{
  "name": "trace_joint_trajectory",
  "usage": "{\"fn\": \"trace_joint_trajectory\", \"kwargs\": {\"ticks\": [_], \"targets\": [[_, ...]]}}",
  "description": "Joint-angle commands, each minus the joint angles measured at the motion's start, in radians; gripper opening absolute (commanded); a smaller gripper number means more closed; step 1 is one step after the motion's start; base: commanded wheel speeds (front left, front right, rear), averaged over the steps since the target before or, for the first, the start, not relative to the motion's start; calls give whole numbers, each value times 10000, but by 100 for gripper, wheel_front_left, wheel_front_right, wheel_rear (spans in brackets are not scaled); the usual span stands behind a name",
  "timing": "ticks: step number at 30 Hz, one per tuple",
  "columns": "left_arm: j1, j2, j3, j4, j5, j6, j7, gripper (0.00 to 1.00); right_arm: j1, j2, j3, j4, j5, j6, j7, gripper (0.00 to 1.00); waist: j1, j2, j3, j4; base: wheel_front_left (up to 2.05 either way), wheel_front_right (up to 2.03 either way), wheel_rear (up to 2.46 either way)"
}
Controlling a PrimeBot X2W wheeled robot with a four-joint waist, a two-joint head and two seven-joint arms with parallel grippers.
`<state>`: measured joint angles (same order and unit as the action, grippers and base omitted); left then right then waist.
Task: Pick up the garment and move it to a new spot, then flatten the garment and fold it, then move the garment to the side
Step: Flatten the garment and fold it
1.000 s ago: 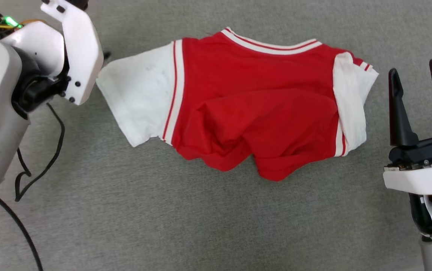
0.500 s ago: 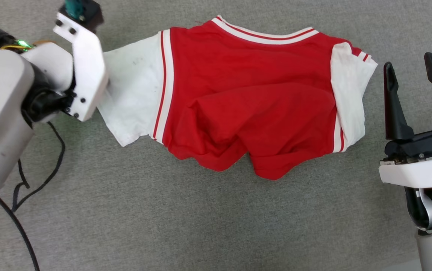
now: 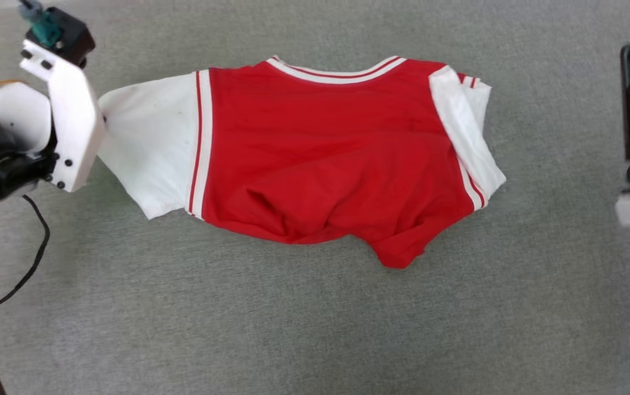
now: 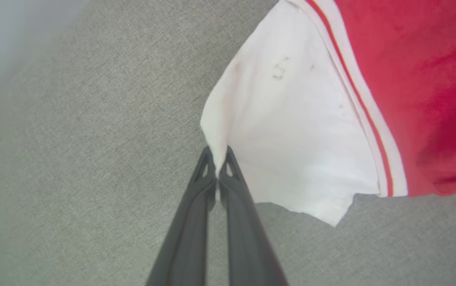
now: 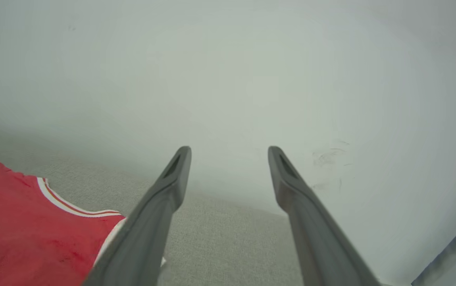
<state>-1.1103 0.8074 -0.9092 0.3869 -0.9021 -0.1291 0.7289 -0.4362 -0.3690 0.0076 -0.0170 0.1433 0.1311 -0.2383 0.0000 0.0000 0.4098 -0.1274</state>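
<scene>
Red garment (image 3: 320, 153) sleeve in left claw (image 4: 217, 154)

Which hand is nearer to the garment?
Left. The left hand pinches the garment at its white sleeve edge; the right hand stands open, apart, beyond the other sleeve.

We read no text or number; faint dark marks (image 4: 278, 72) on the red-and-white soft-fabric jersey shirt (image 3: 320, 153) are illegible.

You're looking at one red jersey (image 3: 320, 159), which has two white sleeves (image 3: 150, 142); two grippers, the left gripper (image 4: 216, 157) and the right gripper (image 5: 229, 153); one black cable (image 3: 47, 236); and one grey carpet (image 3: 315, 329) under it all.
</scene>
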Motion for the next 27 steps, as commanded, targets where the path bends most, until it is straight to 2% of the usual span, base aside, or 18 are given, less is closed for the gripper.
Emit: {"fn": "trace_joint_trajectory", "kwargs": {"ticks": [1,3,7,11,14,17,19,23,27], "targets": [[126,15,42,-73,-26,4,-103,0,-323,-198,127,29,111,-7,194,100,0,0,-101,94,0,0,0],[282,118,58,-199,-60,24,-253,0,-842,-769,621,163,454,-7,927,100,0,0,-156,173,0,0,0],[363,119,68,-526,18,96,-481,0,-2122,-2115,2263,379,1486,-7,2929,100,0,0,-164,326,0,0,0],[223,-37,18,-872,155,149,-591,0,-3356,-3203,4155,684,3156,-7,5765,100,0,0,-70,488,0,0,0],[54,-137,-14,-1088,278,196,-616,0,-4223,-3742,5450,915,4455,-8,7951,100,0,0,67,585,0,0,0],[-110,-223,-16,-1259,372,206,-660,0,-4943,-3873,6329,1278,5519,-7,9562,100,0,0,268,697,0,0,0],[-246,-294,-4,-1354,430,203,-702,0,-5355,-3799,6699,1632,5941,-7,10209,100,0,0,424,777,0,0,0],[-483,-432,9,-1501,505,198,-725,0,-5921,-3285,6988,2599,6507,-7,10684,100,0,0,771,957,0,0,0],[-687,-528,-7,-1570,609,181,-813,0,-6279,-2870,7514,3512,6394,-7,10574,100,0,0,1101,1125,0,0,0]]}}
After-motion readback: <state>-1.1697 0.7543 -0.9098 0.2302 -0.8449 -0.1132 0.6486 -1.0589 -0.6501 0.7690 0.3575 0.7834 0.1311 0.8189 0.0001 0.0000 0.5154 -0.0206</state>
